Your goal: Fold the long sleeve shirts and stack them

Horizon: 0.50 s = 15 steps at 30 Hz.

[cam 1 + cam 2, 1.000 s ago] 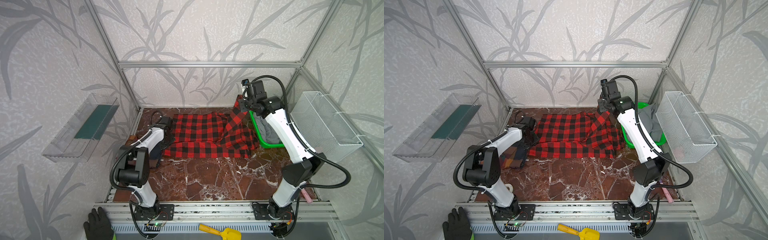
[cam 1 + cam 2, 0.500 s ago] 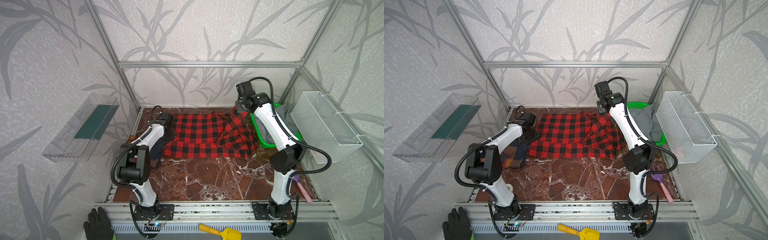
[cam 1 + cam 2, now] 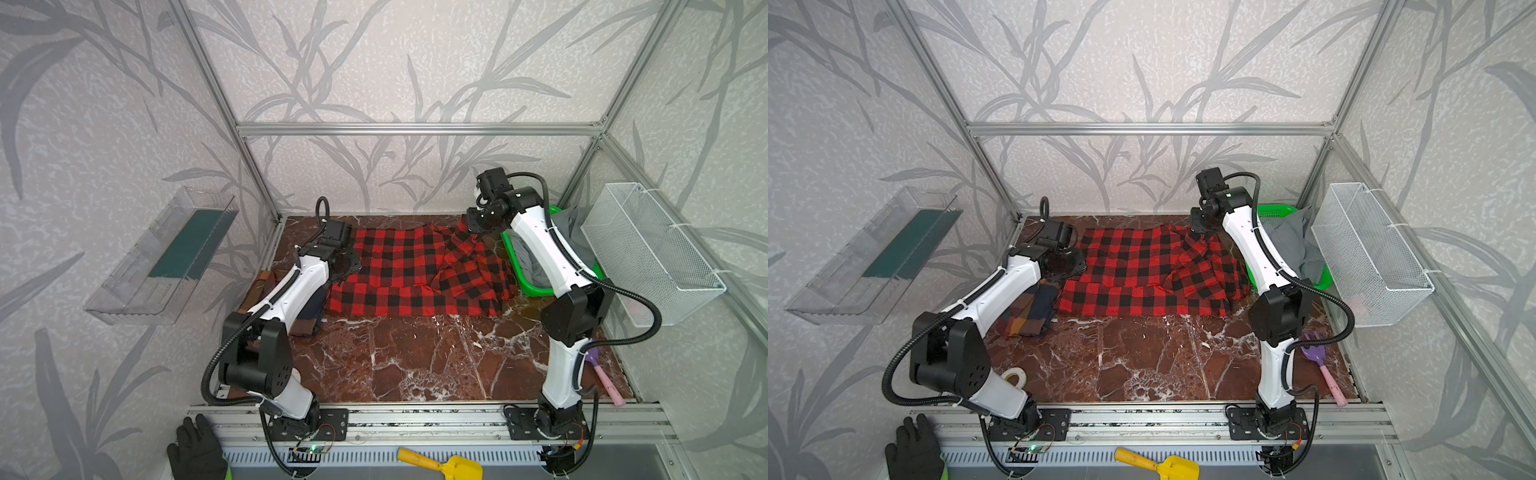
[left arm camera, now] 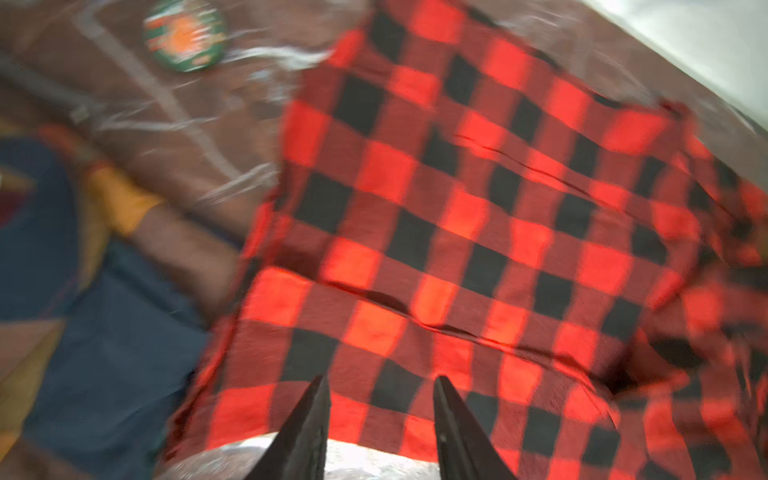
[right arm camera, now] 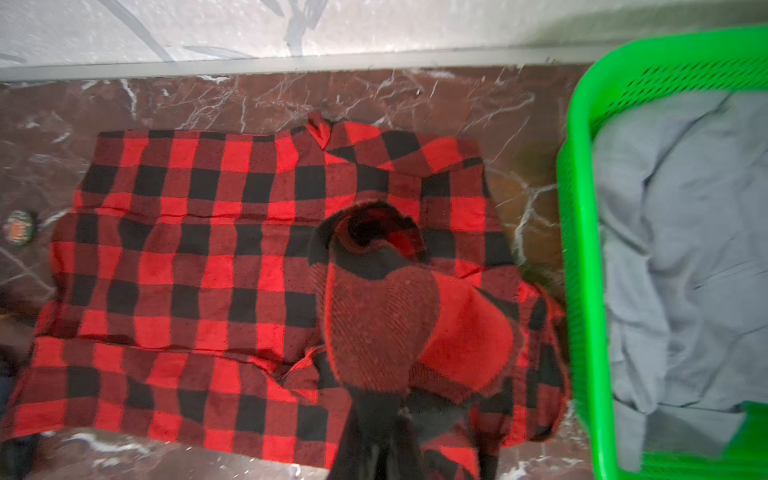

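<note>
Soft, floppy red-and-black buffalo check shirt point(image 3: 399, 270), best grabbed at hems or cuffs. Its sleeve point(image 5: 374, 299) is pinched by the right gripper point(image 5: 376, 415); left gripper point(image 4: 380, 382) is spread apart.

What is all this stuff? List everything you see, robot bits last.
check shirt: one, red and black, spread across table's back
plaid shirt: one, brown, orange, navy, under left arm
plastic basket: one, green, back right
cloth: one, grey, in plastic basket
wire basket: one, white, right wall
tray: one, clear, left wall
disc: one, green and orange, beside check shirt
tape roll: one, white, front left
toy rake: one, purple and pink, front right
scoop: one, yellow, below table
glove: one, black, below table
table: one, red-brown marble
left tool: black, open, over check shirt
right tool: black, shut on check shirt
</note>
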{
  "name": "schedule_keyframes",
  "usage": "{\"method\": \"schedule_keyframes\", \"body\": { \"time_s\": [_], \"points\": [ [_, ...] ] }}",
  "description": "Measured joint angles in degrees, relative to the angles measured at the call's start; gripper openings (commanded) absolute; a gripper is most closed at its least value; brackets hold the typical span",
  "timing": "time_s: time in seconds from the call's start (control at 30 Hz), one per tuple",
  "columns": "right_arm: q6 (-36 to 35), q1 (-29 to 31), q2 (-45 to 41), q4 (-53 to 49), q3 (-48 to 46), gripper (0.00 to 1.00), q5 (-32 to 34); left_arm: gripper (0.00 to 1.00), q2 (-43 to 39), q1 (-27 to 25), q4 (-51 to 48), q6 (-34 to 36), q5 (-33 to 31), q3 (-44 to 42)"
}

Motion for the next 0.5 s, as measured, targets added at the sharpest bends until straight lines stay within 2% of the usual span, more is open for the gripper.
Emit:
{"method": "schedule_keyframes", "body": {
  "time_s": [0.13, 0.2, 0.27, 0.37, 0.5],
  "points": [
    [8.04, -4.68, -2.10, 6.62, -9.01, 0.00, -12.20, 0.42, -0.04, -6.60, 4.72, 9.73, 1.20, -0.09],
    [12.61, -6.73, -3.89, 11.13, -14.82, 0.00, -16.22, 0.44, -0.59, -9.62, 9.38, 14.60, 1.99, -1.36],
    [16.55, -8.07, -5.42, 14.34, -18.71, 0.00, -18.78, 0.48, -2.43, -12.20, 15.65, 19.58, 3.08, -4.87],
    [21.00, -8.61, -7.50, 17.68, -21.07, 0.00, -20.83, 0.49, -5.14, -15.50, 23.37, 24.85, 4.68, -9.68],
    [26.40, -8.59, -11.58, 24.17, -24.37, 0.00, -23.56, 0.49, -4.07, -18.88, 34.10, 28.89, 9.14, -10.29]
  ]
}}
